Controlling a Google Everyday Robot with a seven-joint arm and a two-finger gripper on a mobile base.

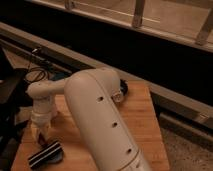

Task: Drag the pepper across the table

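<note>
The table (142, 120) is a light-brown wooden top made of joined planks. My white arm (100, 120) reaches across it from the front and covers much of its middle. The gripper (40, 134) hangs at the table's left side, pointing down close to the wood, just above and behind the black-and-white striped cloth (45, 154). The pepper is held between the gripper's fingers.
The striped cloth lies at the front left corner. A dark round object (123, 89) sits at the table's back edge behind the arm. Black cables (31, 75) and dark furniture (9, 95) stand off the left side. A dark ledge runs behind the table.
</note>
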